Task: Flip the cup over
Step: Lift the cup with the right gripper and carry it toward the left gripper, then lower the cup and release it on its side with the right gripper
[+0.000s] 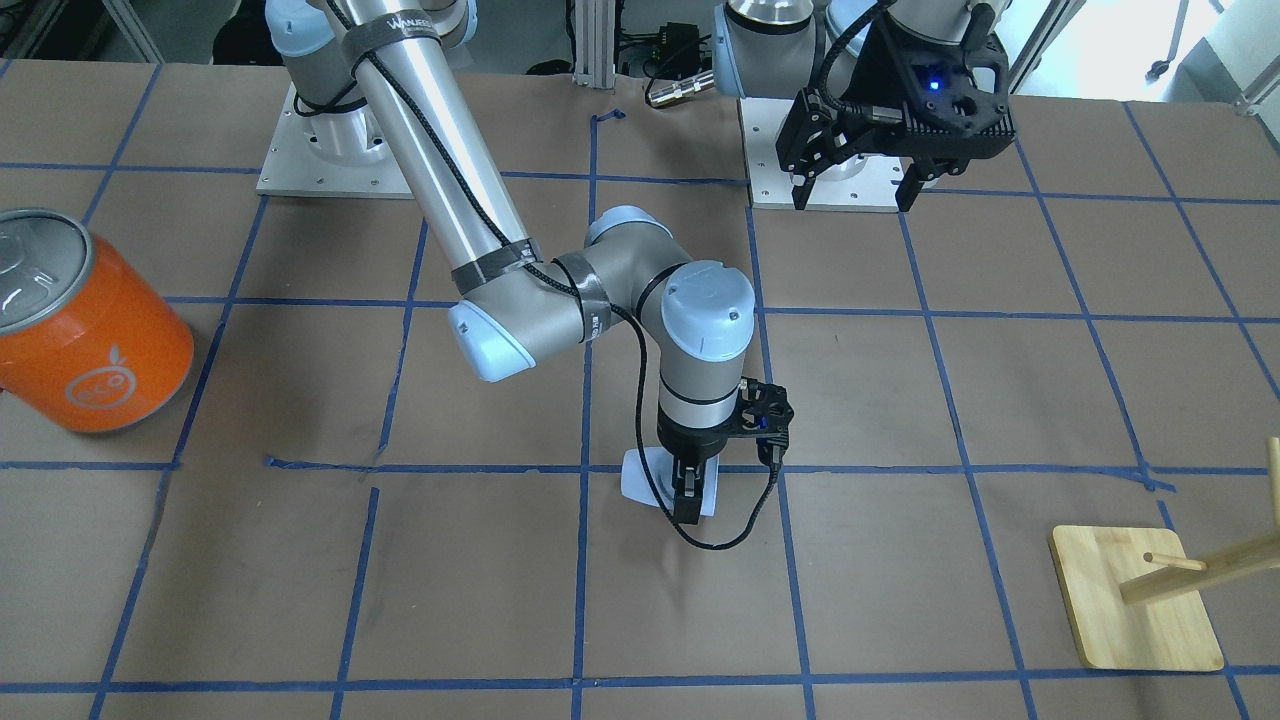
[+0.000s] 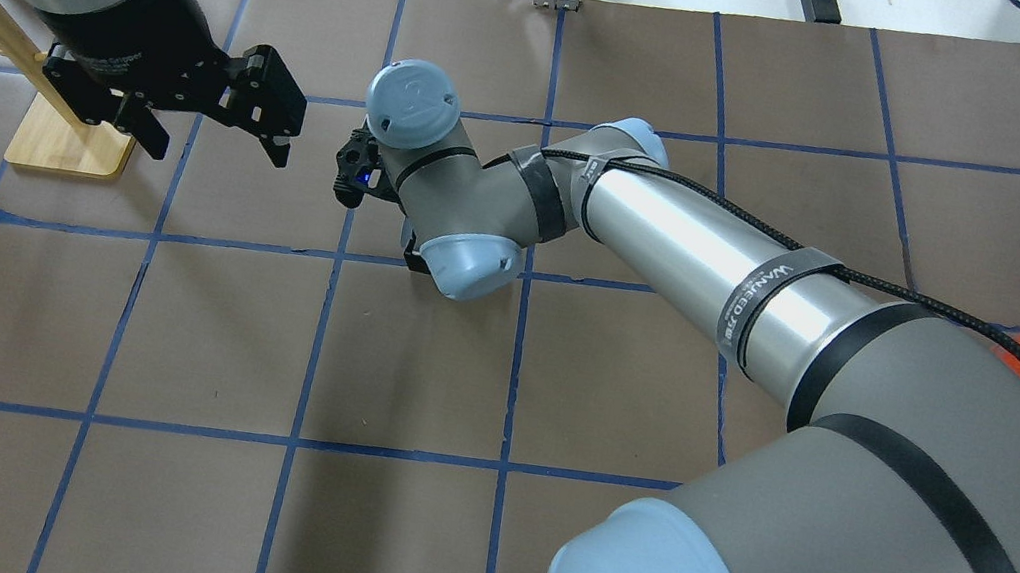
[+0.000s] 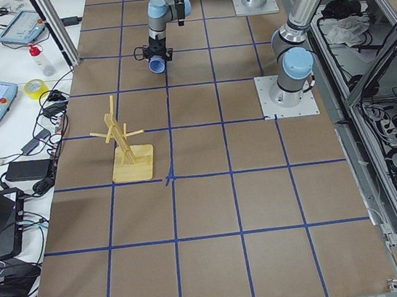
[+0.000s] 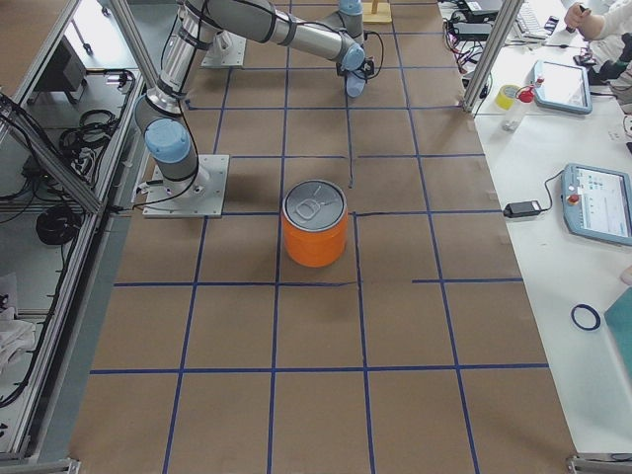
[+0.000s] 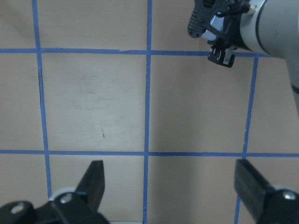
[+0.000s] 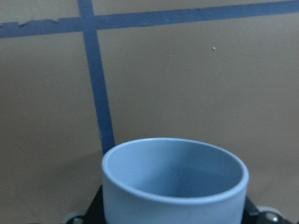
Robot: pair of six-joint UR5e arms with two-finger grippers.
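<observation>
The cup [image 1: 638, 481] is a small pale blue-white tumbler, held at the table's middle in my right gripper [image 1: 688, 498]. That gripper points down and is shut on the cup's sides. In the right wrist view the cup [image 6: 174, 184] fills the bottom edge, with its open mouth and bluish inside in sight and the brown table close behind. I cannot tell whether it touches the table. It also shows in the exterior left view [image 3: 157, 64]. My left gripper [image 1: 855, 185] hangs open and empty near its base, and it also shows in the left wrist view [image 5: 170, 175].
A big orange can [image 1: 90, 330] with a silver lid stands far off on my right side. A wooden peg rack [image 1: 1135, 600] stands on my left side near the far edge. Blue tape lines grid the brown table [image 1: 1000, 400].
</observation>
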